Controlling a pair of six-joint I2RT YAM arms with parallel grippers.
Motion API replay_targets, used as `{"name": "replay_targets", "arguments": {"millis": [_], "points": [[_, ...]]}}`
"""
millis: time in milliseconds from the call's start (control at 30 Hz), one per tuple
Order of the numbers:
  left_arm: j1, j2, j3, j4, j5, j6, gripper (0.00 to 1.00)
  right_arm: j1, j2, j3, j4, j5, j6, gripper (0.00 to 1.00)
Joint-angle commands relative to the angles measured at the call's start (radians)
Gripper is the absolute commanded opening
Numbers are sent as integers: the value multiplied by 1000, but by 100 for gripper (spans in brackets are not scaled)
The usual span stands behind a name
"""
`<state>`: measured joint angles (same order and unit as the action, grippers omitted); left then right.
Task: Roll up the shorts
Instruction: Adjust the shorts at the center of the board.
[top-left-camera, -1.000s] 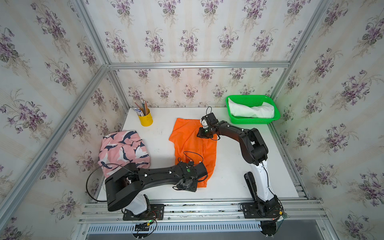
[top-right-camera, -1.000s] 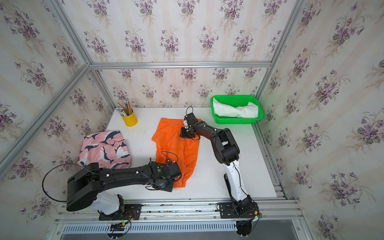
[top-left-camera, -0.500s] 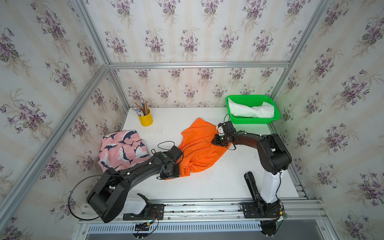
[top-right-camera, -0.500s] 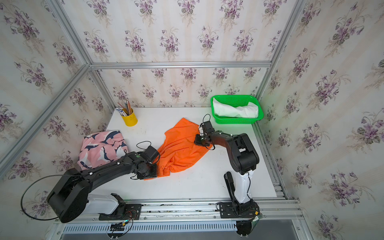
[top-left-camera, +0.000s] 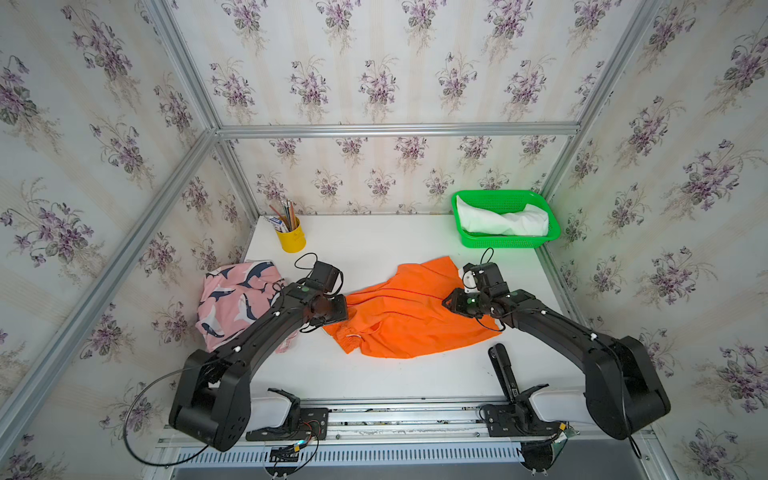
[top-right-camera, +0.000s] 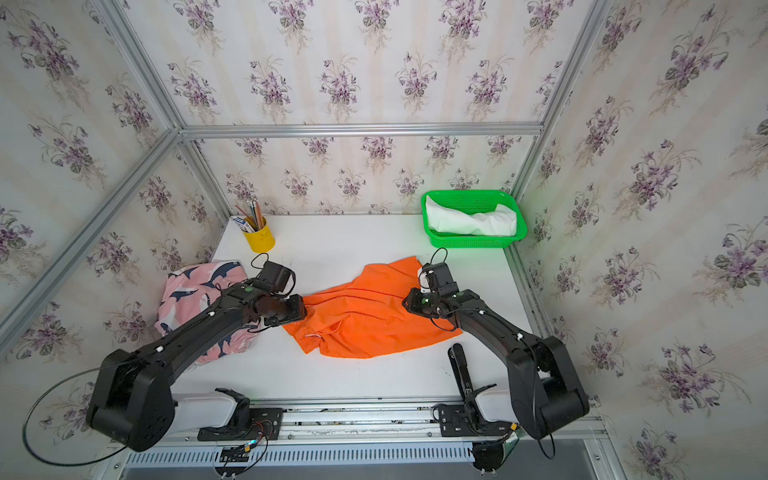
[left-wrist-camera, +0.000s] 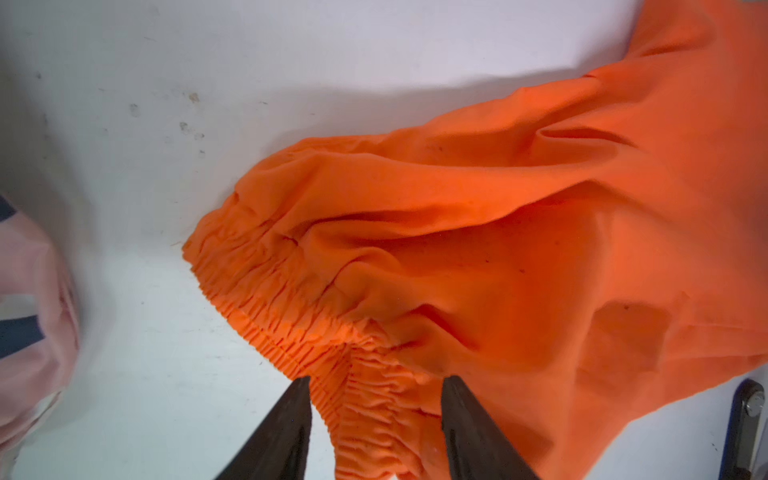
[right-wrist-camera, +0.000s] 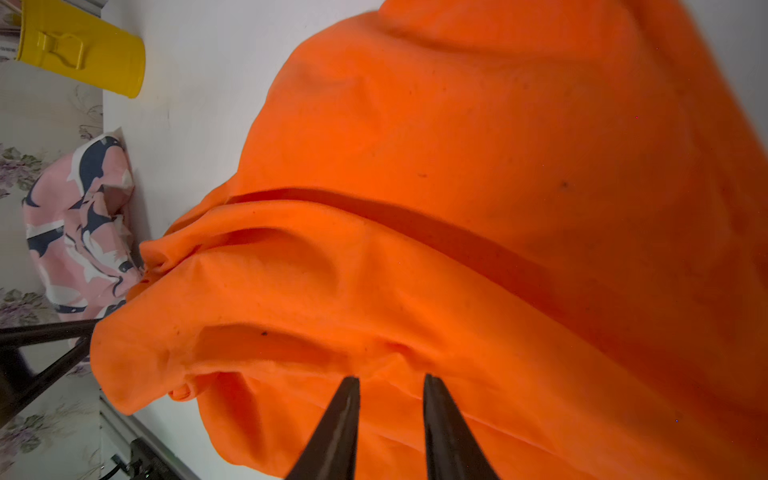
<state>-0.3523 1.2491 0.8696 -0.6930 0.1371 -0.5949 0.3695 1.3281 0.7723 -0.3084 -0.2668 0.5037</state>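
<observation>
Orange shorts (top-left-camera: 407, 316): lying crosswise on the middle of the desk (top-left-camera: 374, 386), rumpled and unrolled. The elastic waistband end points toward the left arm and the leg end toward the right arm.
Left gripper (left-wrist-camera: 376, 382): low at the waistband. The jaws are half open over the bunched elastic, not gripping it.
Right gripper (right-wrist-camera: 390, 380): over the leg cloth at the opposite end. The jaws are narrowly parted, with no fold seen pinched.
Pink shark-print shorts (top-left-camera: 232, 299): heaped at the desk's left edge, partly under the left arm, unrolled.
Yellow cup (top-left-camera: 293, 241): far-left corner, holding pencils, well apart from the work.
Green basket (top-left-camera: 498, 242): far-right corner, holding the white shorts (top-left-camera: 503, 222) in a bundle. Whether they are properly rolled cannot be told.
Step in hand: judged to be laying out and flattening the orange pair; rolling has not begun.
Next move calls for: smoothing out the folds and squaring the cloth. One end then needs an even grip from both jaws so it can be turned over tightly.
</observation>
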Motion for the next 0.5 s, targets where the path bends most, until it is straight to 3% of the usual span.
{"name": "replay_targets", "arguments": {"millis": [0,167,467], "points": [[-37,-47,12,-134,-14,-25,54,-32,5,22,-123,124,-61,32],[-96,-74,-21,-173,12,-105,54,-71,22,20,-154,169,-92,33],[-230,41,-117,-32,38,-195,60,-90,-14,10,-79,3,-76,33]]}}
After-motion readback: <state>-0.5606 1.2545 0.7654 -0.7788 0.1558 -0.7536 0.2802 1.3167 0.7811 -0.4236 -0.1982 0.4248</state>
